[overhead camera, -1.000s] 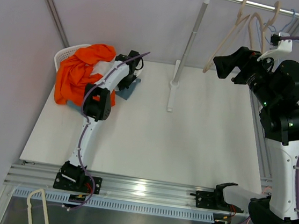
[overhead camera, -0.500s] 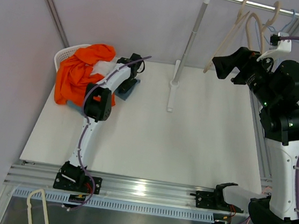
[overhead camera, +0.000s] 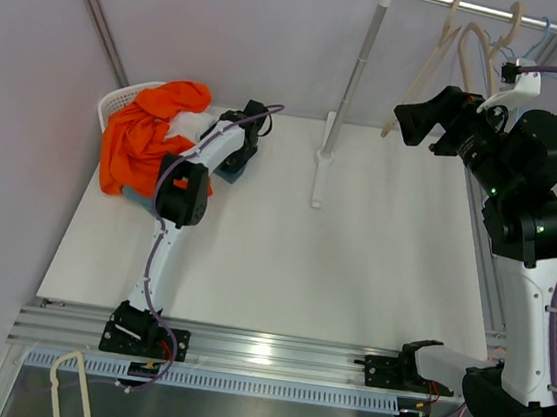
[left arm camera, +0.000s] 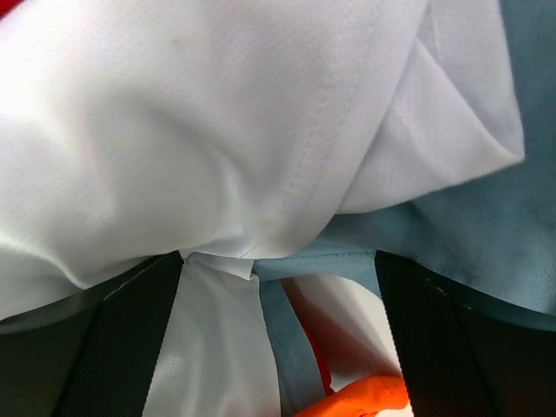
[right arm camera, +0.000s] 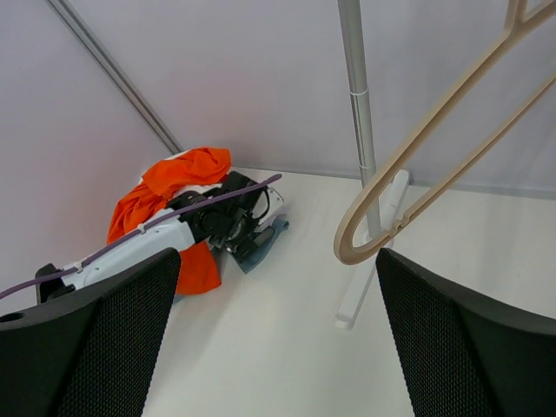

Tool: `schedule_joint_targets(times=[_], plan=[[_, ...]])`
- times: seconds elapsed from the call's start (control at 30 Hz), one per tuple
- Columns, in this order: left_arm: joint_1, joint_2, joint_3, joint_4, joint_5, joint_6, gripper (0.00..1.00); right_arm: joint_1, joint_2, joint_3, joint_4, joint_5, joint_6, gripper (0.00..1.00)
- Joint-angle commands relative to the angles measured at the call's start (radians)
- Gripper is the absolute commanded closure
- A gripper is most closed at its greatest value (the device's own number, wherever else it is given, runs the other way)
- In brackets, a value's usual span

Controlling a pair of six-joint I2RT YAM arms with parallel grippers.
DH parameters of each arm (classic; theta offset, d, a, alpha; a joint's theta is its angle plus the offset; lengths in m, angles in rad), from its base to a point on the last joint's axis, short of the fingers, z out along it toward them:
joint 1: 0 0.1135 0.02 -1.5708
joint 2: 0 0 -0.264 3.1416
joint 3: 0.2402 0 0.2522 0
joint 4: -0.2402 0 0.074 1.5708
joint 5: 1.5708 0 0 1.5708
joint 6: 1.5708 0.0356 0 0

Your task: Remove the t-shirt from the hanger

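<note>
Your left gripper [left arm camera: 278, 261] is spread wide against white cloth [left arm camera: 217, 130], and your right gripper [right arm camera: 276, 287] gapes empty near the hanger [right arm camera: 343, 248].

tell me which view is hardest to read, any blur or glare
Left wrist view: hardest, filled mostly by close white and blue-grey fabric, with its fingers showing as dark, soft slabs at the bottom corners. Right wrist view: the beige hanger is crisp, while its own fingers are dark and blurred. Top external view: even light, with one glare patch on the aluminium rail.
</note>
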Motion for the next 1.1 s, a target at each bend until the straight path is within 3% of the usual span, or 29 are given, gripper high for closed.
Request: schedule_joint_targets(times=[0.0,0.3,0.4,0.47,0.5,0.63,0.8,1.07], plan=[[-0.006,-0.079,-0.097,0.164,0.0,0.038,0.0,-0.003,0.002,0.008,0.045,-0.028,0.011,0.0],[-0.009,-0.002,-0.03,0.263,-0.047,0.098,0.04,-0.003,0.005,0.008,0.054,-0.043,0.02,0.0],[-0.026,-0.013,-0.086,0.373,-0.049,0.176,0.17,-0.005,0.007,0.008,0.059,-0.052,0.026,0.01],[-0.024,-0.036,-0.119,0.4,-0.015,0.195,0.48,-0.003,0.008,0.008,0.062,-0.059,0.029,0.0],[-0.016,-0.037,-0.11,0.396,0.012,0.189,0.54,-0.005,0.008,0.008,0.06,-0.062,0.029,0.01],[0.007,-0.013,-0.016,0.29,0.072,0.132,0.6,-0.007,0.003,0.012,0.054,-0.063,0.023,0.01],[0.037,0.032,0.111,0.173,0.152,0.089,0.95,-0.013,-0.007,0.012,0.051,-0.066,0.02,0.0],[0.022,-0.036,0.027,0.199,0.183,0.035,0.99,-0.019,-0.009,0.009,0.054,-0.079,0.028,0.0]])
